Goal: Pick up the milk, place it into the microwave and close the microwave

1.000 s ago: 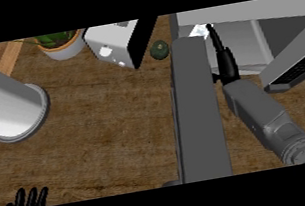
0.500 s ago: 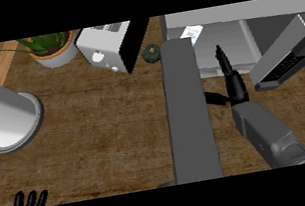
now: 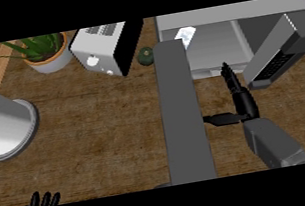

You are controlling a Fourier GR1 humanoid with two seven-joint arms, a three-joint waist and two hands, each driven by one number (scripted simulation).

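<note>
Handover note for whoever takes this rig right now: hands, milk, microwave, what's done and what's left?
Left hand: open, resting at the lower left edge, fingers up.
Right hand: open, holding nothing, fingers straight, just right of the long grey microwave door.
Small white milk carton: apparently inside the grey box-shaped microwave, near the cavity's left side.
Done: milk looks placed.
Left: swing the open door shut, probably with the left hand.

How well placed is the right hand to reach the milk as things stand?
Probably yes: the right hand, fingers straight, points towards the milk in the microwave with nothing between them; the open grey door stands off to its left.
</note>
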